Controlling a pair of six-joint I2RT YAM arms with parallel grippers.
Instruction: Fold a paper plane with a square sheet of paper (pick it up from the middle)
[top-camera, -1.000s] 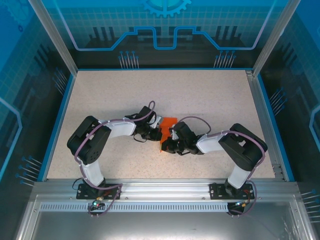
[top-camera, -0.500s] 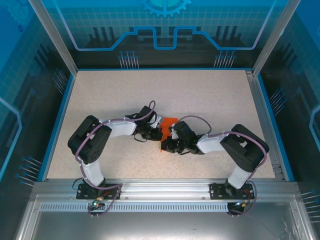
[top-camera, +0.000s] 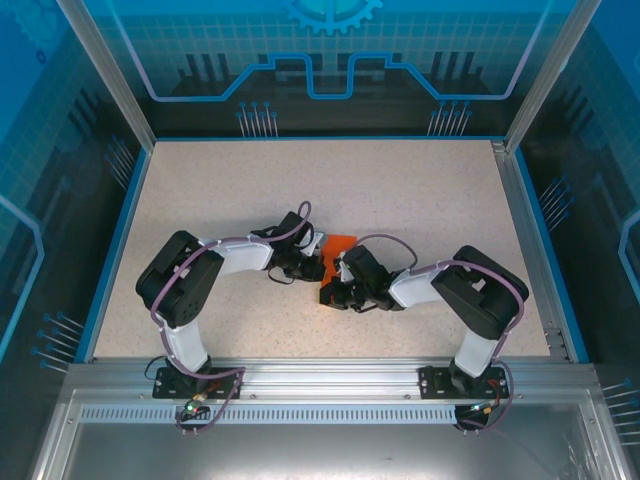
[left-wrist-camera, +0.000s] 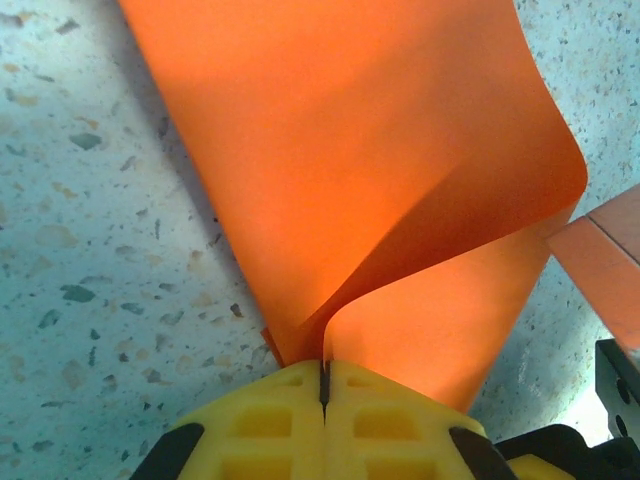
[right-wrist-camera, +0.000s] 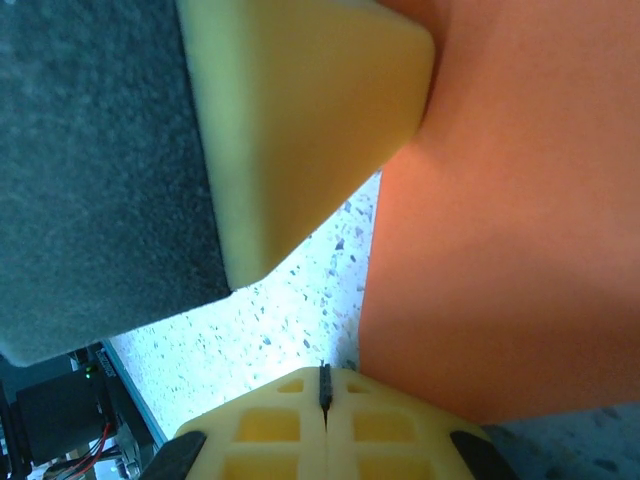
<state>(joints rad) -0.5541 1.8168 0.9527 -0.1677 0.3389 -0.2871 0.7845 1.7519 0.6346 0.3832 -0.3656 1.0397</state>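
Square sheet of paper (left-wrist-camera: 340, 170), curled, on the surface (left-wrist-camera: 80, 250). Left fingers (left-wrist-camera: 265, 425) clamp its bent edge; right fingers (right-wrist-camera: 265, 425), pressed together, lie against the sheet.

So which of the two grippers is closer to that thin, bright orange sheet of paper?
Left. The left gripper is shut on the thin orange paper sheet, which curls up from between its fingers. The right gripper is shut just beside the sheet's edge.

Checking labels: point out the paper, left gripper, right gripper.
square sheet of paper (left-wrist-camera: 340, 150), left wrist view, broad upper face
left gripper (left-wrist-camera: 324, 368), left wrist view, between fingertips
right gripper (right-wrist-camera: 323, 378), right wrist view, between fingertips
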